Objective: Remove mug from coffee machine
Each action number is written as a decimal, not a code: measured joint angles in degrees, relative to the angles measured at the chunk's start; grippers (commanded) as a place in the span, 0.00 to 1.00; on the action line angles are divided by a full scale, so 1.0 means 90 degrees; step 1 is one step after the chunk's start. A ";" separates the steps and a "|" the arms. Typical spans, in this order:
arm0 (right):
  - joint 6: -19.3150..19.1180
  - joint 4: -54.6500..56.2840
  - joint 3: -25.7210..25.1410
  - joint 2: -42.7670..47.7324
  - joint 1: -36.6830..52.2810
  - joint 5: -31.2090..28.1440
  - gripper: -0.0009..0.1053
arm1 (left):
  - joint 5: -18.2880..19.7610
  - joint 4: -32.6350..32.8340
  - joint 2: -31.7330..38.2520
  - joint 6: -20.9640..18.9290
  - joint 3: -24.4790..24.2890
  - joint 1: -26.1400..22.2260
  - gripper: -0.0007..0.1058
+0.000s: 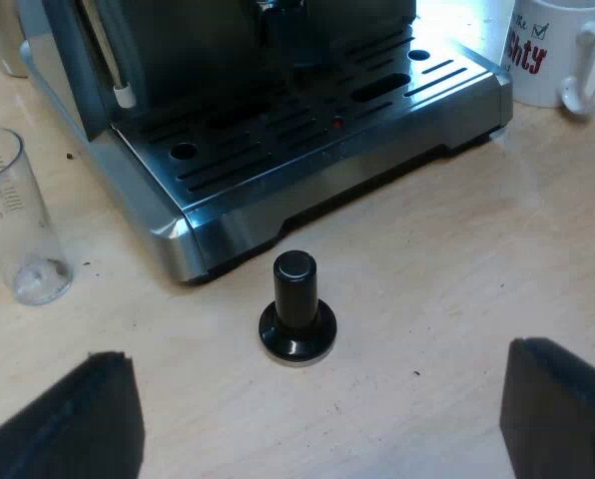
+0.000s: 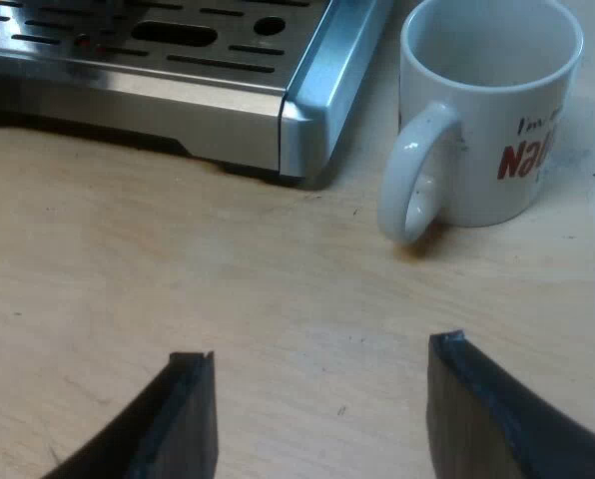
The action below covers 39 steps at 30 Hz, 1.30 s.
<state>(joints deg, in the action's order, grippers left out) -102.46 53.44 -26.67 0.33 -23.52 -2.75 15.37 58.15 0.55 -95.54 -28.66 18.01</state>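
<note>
Left wrist view, nearest first: my left gripper (image 1: pixel 314 394) hangs over the pale wooden counter (image 1: pixel 447 279) with its two black fingers set wide apart and empty. Just beyond it a tamper (image 1: pixel 296 309) with a black knob stands upright on its base, close to the front edge of the espresso machine (image 1: pixel 208 230) but not touching it. To one side of the tamper a clear measuring glass (image 1: pixel 18 230) stands upright on the counter, near the machine's corner. Behind the tamper I see the machine's slotted metal drip tray (image 1: pixel 307 130). Past the tray's far corner the white mug (image 1: pixel 547 50) sits on the counter, beside the machine rather than on it.

Right wrist view: my right gripper (image 2: pixel 322 364) also has its fingers well apart, holding nothing, low over the counter. Ahead of it the mug stands upright with its handle (image 2: pixel 412 170) turned toward the gripper and red lettering on its side. It is just beside the corner of the drip tray and clear of my fingers
</note>
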 measured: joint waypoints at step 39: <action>0.0008 -0.0010 0.0000 0.0000 0.2409 0.0015 0.47 | 0.0000 0.0000 0.0000 0.0000 0.0000 -0.1563 0.82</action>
<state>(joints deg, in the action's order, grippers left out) -102.39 53.36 -26.67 0.33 -1.84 -2.61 15.37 58.15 0.55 -95.54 -28.66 3.95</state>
